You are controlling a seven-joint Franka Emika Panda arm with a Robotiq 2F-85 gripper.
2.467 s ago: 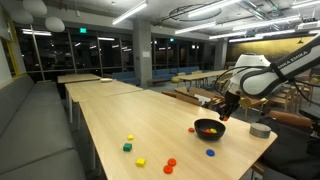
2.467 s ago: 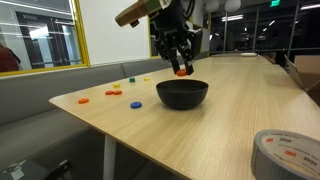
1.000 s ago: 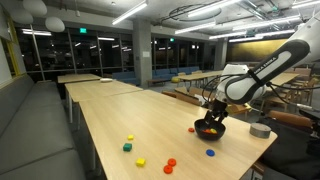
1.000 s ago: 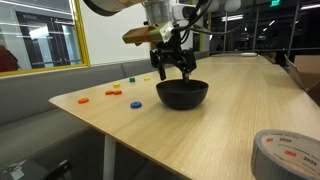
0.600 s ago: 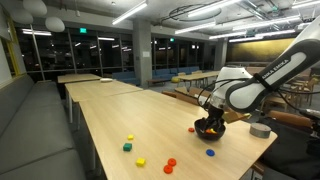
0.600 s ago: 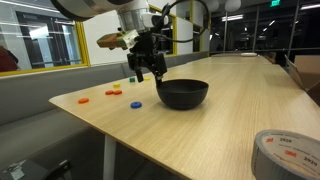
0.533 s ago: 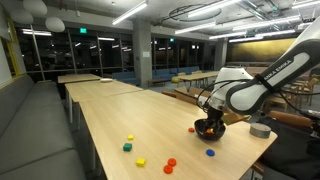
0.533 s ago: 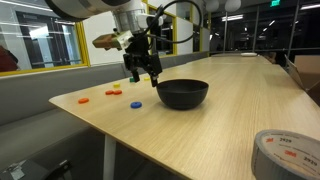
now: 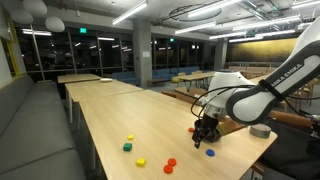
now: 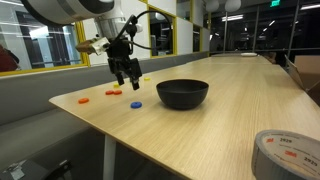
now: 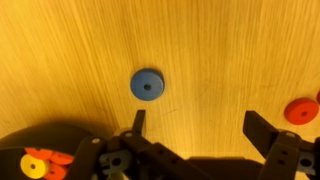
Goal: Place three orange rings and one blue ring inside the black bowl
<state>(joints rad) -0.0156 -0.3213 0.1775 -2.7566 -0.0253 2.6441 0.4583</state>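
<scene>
My gripper [image 11: 200, 128] is open and empty, hanging over bare table. The blue ring [image 11: 147, 85] lies flat just beyond my left finger [image 11: 137, 120], not between the fingers. One orange ring [image 11: 301, 111] lies at the right edge of the wrist view. The black bowl [image 11: 45, 142] shows at the lower left with orange rings [image 11: 40, 165] inside. In an exterior view the gripper [image 10: 128, 83] hovers left of the bowl [image 10: 183, 93], above the blue ring [image 10: 135, 103]; loose orange rings [image 10: 112, 93] lie further left.
Yellow blocks [image 9: 129, 138] and a green block [image 9: 127, 147] sit toward the table's middle. Two orange rings [image 9: 169, 164] lie near the front edge, close to the blue ring [image 9: 210, 153]. A roll of grey tape [image 10: 285, 152] rests near the table corner.
The gripper let an orange ring go over the bowl. It has since swung away from the bowl, open, to hang above the blue ring.
</scene>
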